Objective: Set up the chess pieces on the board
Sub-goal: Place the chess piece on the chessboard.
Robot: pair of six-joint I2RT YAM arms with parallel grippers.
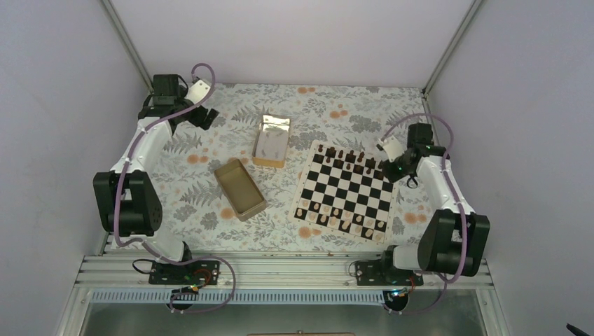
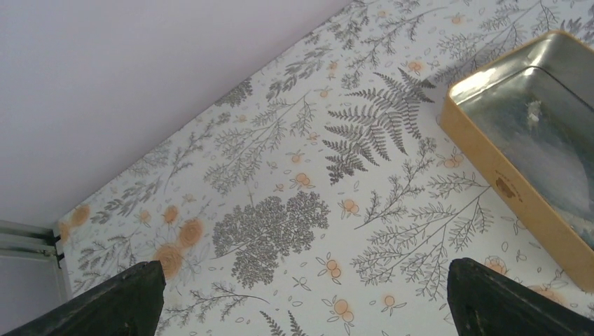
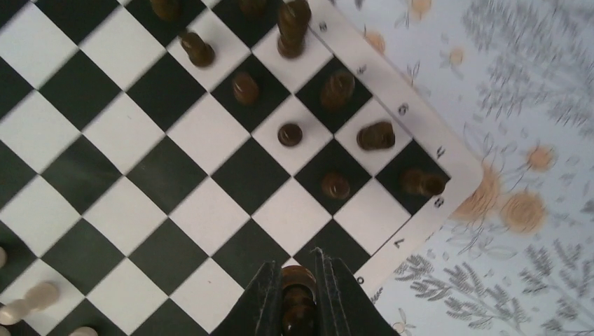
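The board (image 1: pixel 343 190) lies right of centre, with dark brown chess pieces (image 1: pixel 348 155) along its far rows and pale pieces along its near rows. My right gripper (image 3: pixel 298 276) is shut on a dark brown chess piece (image 3: pixel 297 288), held above the board (image 3: pixel 210 133) close to its numbered border. Several dark pieces (image 3: pixel 290 134) stand on squares ahead of it. My left gripper (image 2: pixel 301 287) hangs open over the patterned cloth at the far left, nothing between its fingers (image 2: pixel 133 287).
A golden tin box (image 1: pixel 239 188) lies left of the board, another (image 1: pixel 272 140) behind it with a shiny bottom. The left wrist view shows a tin's edge (image 2: pixel 490 168) on the right. Pale pieces (image 3: pixel 28 301) stand at the right wrist view's lower left.
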